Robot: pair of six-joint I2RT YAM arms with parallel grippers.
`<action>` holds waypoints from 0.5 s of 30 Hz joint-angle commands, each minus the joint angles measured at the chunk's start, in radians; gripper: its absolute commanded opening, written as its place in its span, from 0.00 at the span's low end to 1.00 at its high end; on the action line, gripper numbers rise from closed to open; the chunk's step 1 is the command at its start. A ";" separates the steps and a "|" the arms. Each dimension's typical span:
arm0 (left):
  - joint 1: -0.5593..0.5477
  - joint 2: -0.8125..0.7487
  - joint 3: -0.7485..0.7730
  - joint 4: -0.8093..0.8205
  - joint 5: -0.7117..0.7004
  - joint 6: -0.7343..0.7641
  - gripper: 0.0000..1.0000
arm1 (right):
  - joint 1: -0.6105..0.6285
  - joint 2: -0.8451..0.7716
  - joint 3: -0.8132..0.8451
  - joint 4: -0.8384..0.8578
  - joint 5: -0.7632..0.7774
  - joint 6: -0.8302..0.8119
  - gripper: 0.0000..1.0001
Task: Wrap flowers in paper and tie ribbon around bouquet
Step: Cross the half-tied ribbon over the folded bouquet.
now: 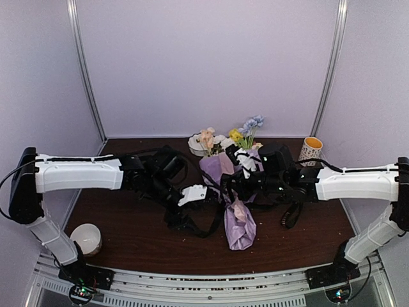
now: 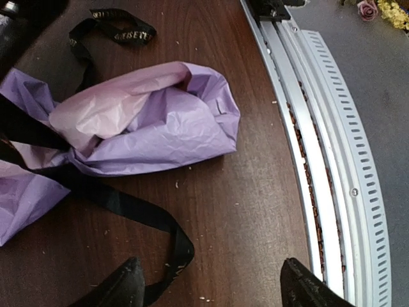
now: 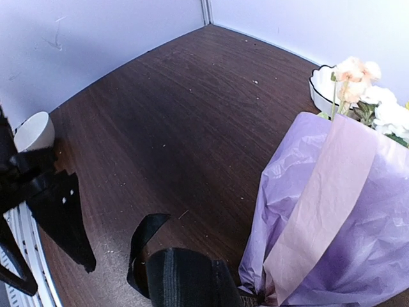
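While the left gripper [image 2: 214,291] stands open w/ nothing between its tips at the bottom of the left wrist view, the ribbon [image 2: 128,206] lies slack just above them, crossing the crumpled narrow end of the paper [image 2: 172,128]. Right gripper [image 3: 188,281] is closed at the bottom of its view, ribbon looping out beside it; can't tell if it's pinched. Best move, I'd judge: left pinches the loose tail low and pulls level vs. the right, cinching the bouquet [image 1: 238,214] mid-frame w/o crushing the flowers [image 1: 238,135] beyond.
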 commanded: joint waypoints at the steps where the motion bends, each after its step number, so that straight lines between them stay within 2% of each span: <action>1: 0.117 -0.012 0.084 0.087 0.164 0.015 0.73 | -0.006 -0.031 -0.013 0.080 -0.069 -0.101 0.00; 3: 0.148 -0.011 0.079 0.230 0.190 -0.027 0.66 | -0.005 -0.029 -0.013 0.082 -0.078 -0.121 0.00; 5: 0.148 0.010 0.106 0.286 0.166 -0.021 0.62 | -0.006 -0.025 -0.010 0.077 -0.084 -0.136 0.00; 11: 0.139 0.017 0.133 0.335 0.244 0.073 0.70 | -0.005 -0.022 -0.003 0.058 -0.093 -0.159 0.00; 15: 0.137 0.058 0.136 0.384 0.209 0.078 0.74 | -0.005 -0.015 -0.008 0.076 -0.110 -0.153 0.00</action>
